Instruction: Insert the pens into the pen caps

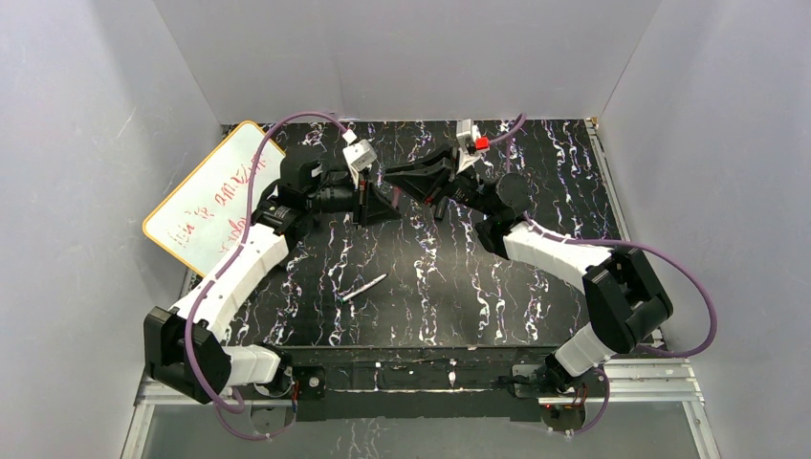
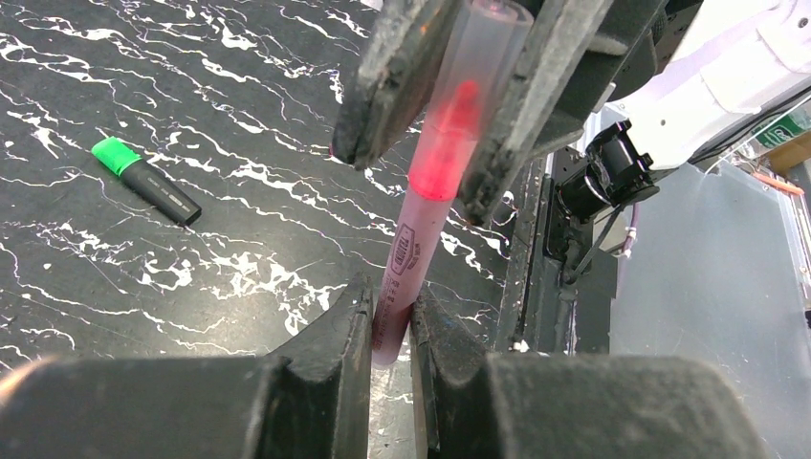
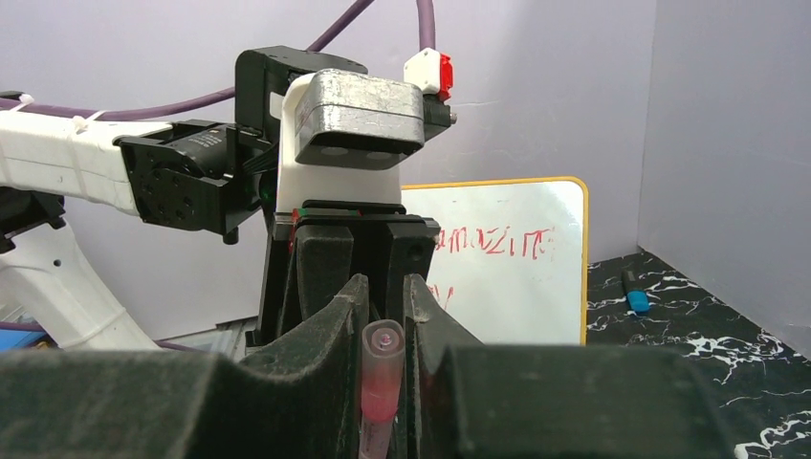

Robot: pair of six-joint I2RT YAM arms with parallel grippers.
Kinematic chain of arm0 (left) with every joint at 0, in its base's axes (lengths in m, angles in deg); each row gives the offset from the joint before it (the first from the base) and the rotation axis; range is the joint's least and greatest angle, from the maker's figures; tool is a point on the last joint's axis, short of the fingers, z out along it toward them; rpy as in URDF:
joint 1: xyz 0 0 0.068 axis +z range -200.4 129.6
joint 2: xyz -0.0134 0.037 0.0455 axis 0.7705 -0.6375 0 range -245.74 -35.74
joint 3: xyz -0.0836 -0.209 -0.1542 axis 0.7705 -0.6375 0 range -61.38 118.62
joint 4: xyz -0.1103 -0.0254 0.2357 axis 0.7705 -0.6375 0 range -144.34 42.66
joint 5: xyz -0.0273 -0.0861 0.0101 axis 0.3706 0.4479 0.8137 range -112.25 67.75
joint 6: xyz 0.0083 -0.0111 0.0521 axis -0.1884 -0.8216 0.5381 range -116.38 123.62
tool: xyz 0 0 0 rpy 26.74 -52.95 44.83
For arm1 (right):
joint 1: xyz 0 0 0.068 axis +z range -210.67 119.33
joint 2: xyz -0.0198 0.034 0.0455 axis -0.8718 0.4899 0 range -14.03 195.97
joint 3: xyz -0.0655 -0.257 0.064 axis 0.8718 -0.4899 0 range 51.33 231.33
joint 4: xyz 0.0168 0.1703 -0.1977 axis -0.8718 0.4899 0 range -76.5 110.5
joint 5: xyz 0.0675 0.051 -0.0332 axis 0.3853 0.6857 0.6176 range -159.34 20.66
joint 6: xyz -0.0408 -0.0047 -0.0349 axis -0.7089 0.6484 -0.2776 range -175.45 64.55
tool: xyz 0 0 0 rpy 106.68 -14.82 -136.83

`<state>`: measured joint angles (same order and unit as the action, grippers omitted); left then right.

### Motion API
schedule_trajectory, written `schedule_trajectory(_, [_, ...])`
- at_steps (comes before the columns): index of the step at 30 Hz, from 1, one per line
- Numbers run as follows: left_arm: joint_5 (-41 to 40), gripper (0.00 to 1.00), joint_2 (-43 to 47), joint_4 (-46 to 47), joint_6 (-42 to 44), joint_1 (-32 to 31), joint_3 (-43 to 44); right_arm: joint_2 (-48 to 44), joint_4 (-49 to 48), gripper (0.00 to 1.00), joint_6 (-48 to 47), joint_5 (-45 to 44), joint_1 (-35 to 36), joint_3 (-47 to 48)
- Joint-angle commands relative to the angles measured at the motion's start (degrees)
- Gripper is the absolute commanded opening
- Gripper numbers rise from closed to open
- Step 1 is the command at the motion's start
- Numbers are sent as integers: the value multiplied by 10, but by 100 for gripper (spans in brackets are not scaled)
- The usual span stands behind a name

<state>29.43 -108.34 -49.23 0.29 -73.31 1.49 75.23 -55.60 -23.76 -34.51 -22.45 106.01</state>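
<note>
Pens: nearest the arm bases, the slim white-grey pen (image 1: 363, 287) lies flat and uncapped on the table (image 1: 459, 296), its long axis slanting from near-left to far-right. Farther in, above the table, the magenta pen (image 2: 406, 258) is held between both arms. The left gripper (image 2: 390, 316) pinches the barrel's rear end with narrow fingers. The right gripper (image 3: 384, 287) is clamped on the translucent pen cap (image 2: 478, 57), so each part is steadied for a straight push. The pen's axis runs from one gripper to the other, tip toward the right gripper. The red tip shows through the cap wall, though full seating cannot be judged. A black pen with a green end (image 2: 143, 179) lies aside. Farthest left leans the whiteboard (image 1: 215, 196).
</note>
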Motion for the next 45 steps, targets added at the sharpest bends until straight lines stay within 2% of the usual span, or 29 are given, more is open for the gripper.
schedule_trajectory(1, [-25, 0, 28, 222, -32, 13, 112, 58, 170, 9, 6, 185, 66, -70])
schedule_trajectory(20, [-24, 0, 23, 219, -31, 14, 125, 72, 134, 5, 27, 182, 82, -97])
schedule_trajectory(27, [-27, 0, 25, 213, -29, 14, 111, 68, 132, 8, 28, 177, 82, -100])
schedule_trajectory(30, [-35, 0, 27, 206, -26, 14, 88, 64, 132, 17, 28, 177, 82, -93])
schedule_trajectory(35, [-61, 0, 26, 180, -15, 14, 5, 24, 151, 50, 34, 150, 78, -76])
schedule_trajectory(38, [-91, 0, 35, 163, -19, 14, -45, -24, 186, 65, 11, 111, 72, -73])
schedule_trajectory(45, [-217, 0, 33, 36, 24, 14, -101, -151, 259, 90, -73, -6, 57, -89])
